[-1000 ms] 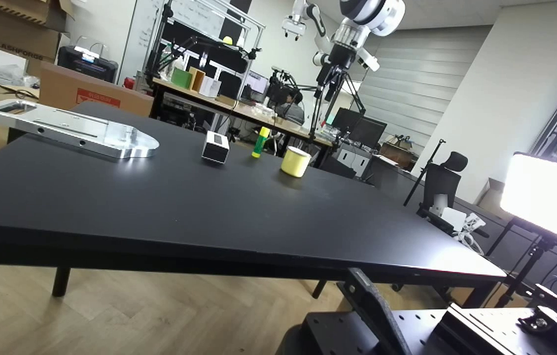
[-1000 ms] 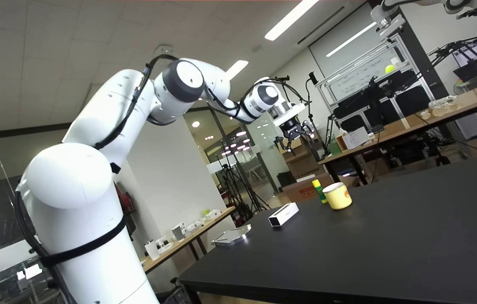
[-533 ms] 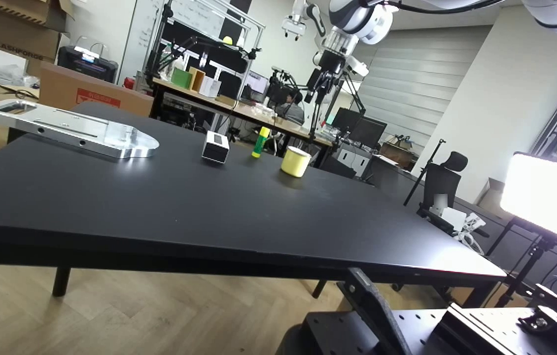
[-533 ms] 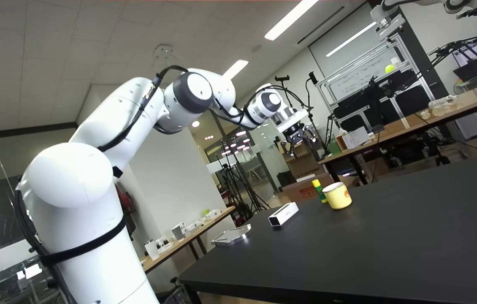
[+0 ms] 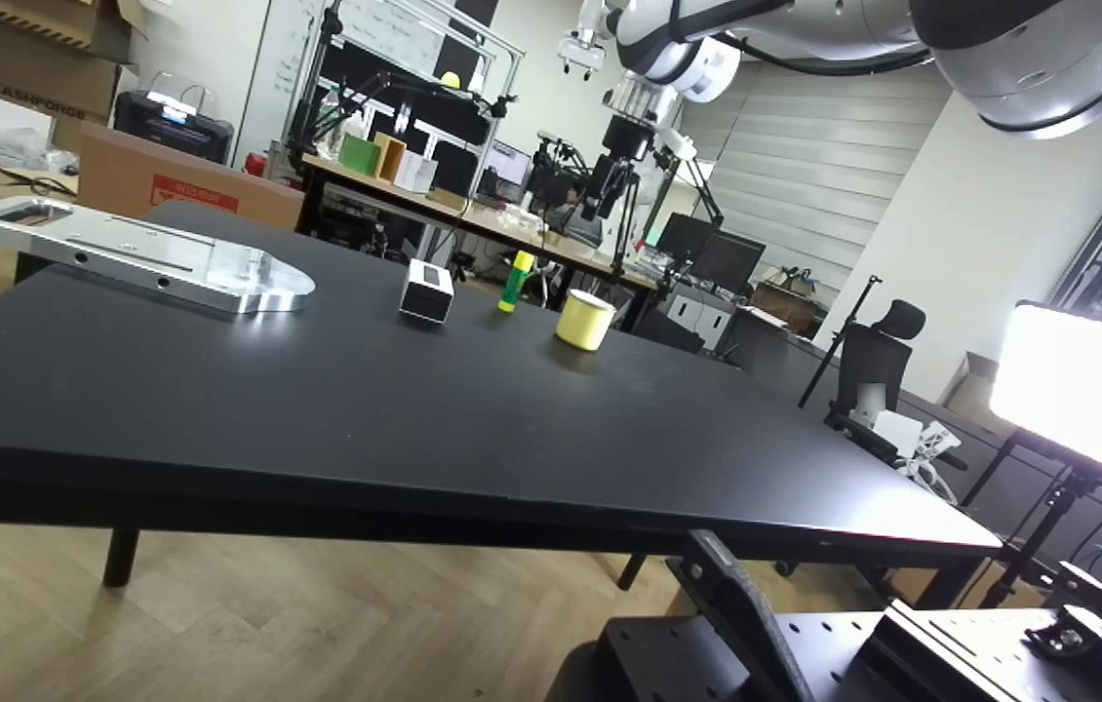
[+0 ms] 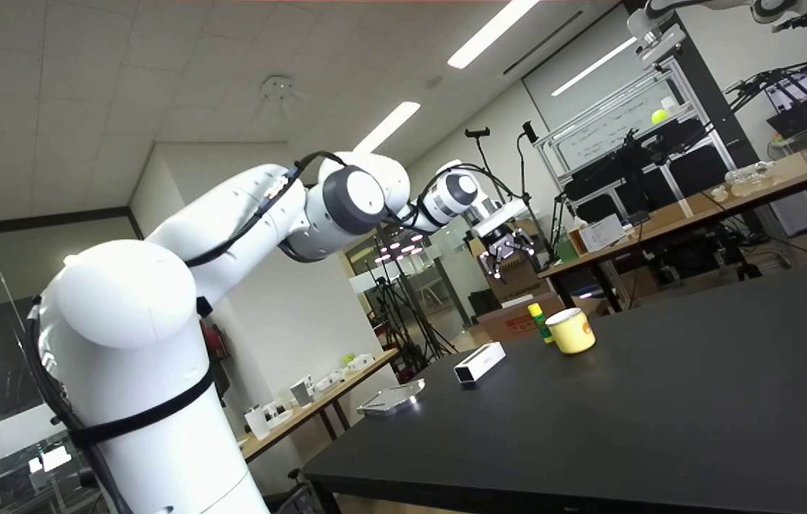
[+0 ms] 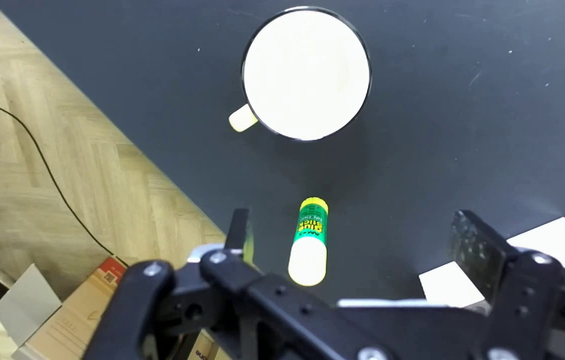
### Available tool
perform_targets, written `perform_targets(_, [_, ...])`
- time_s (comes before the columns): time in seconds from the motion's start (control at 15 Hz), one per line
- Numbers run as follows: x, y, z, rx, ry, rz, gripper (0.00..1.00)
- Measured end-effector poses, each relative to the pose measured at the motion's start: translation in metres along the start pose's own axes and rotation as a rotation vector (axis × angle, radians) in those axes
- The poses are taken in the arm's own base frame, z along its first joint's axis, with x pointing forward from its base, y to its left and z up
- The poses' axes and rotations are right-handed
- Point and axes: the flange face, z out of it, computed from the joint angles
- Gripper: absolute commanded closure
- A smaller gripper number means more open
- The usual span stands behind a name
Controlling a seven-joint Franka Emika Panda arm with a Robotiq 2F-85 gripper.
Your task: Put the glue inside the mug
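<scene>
The glue (image 5: 515, 282) is a green stick with a yellow cap, upright on the black table; it also shows in an exterior view (image 6: 540, 323). In the wrist view the glue (image 7: 311, 225) appears between the open fingers, closer to the left finger (image 7: 238, 227) and touching neither. The pale yellow mug (image 5: 585, 320) stands upright beside the glue, also in an exterior view (image 6: 572, 332). In the wrist view the mug (image 7: 307, 75) is above the glue, its white opening showing and its handle at lower left. My gripper (image 7: 352, 217) is open and empty, well above the table (image 6: 514, 260).
The black-and-white box (image 5: 427, 291) stands near the glue; its white top shows beside the right finger in the wrist view (image 7: 450, 285). A silver metal plate (image 5: 151, 255) lies farther along the table (image 5: 366, 409). The table edge runs diagonally at left in the wrist view.
The arm has come lower and reached farther over the table. My gripper has moved down, leftward in an exterior view, toward the glue and mug. The objects on the table have not moved.
</scene>
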Motion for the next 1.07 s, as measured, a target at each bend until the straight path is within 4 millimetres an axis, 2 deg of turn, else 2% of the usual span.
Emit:
perform_targets(0.27, [0.005,-0.001,0.012,-0.026,0.001,-0.02,0.0])
perform_targets(1.07, [0.004,-0.001,0.013,-0.025,-0.001,-0.019,0.0])
